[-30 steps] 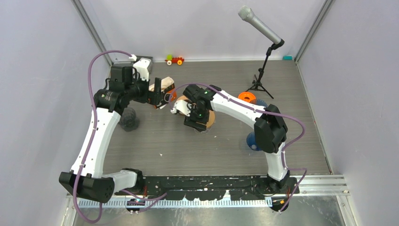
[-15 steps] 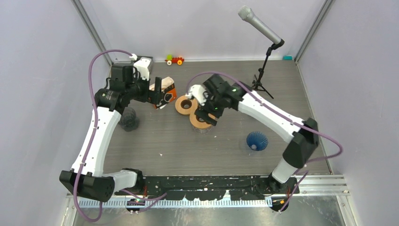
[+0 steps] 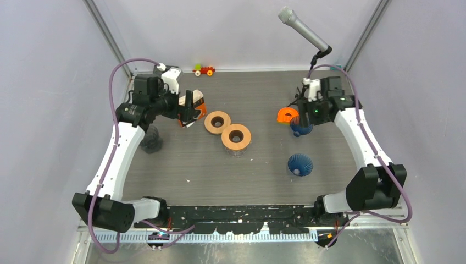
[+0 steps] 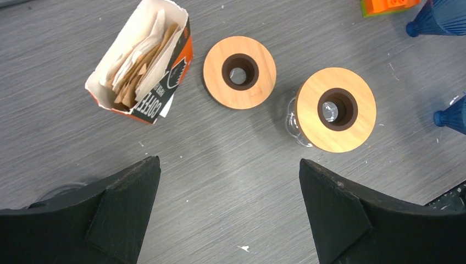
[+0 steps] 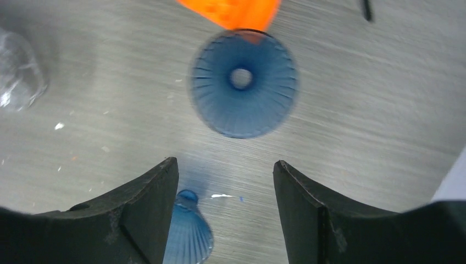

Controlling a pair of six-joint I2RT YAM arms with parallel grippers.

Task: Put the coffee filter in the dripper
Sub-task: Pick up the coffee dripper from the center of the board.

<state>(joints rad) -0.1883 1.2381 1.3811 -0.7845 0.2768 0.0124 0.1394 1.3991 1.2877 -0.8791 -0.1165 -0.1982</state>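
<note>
1. Left gripper (image 4: 229, 212): fingers spread, holding nothing, above the table's far-left area.
2. Open orange cardboard box (image 4: 171, 82), near the far-left corner: contains the brown and white paper coffee filters (image 4: 136, 61).
3. Right gripper (image 5: 225, 209): fingers spread, empty, over the blue ribbed cone dripper (image 5: 243, 82) near the right edge, just beside an orange plastic piece (image 5: 231, 8).
4. Two round wooden rings (image 4: 239, 71), centre.

The grey table (image 3: 181, 165) carries a filter box (image 4: 171, 77), two wooden rings (image 3: 218, 122), two blue drippers (image 3: 300, 164) and a toy (image 3: 204, 70)
</note>
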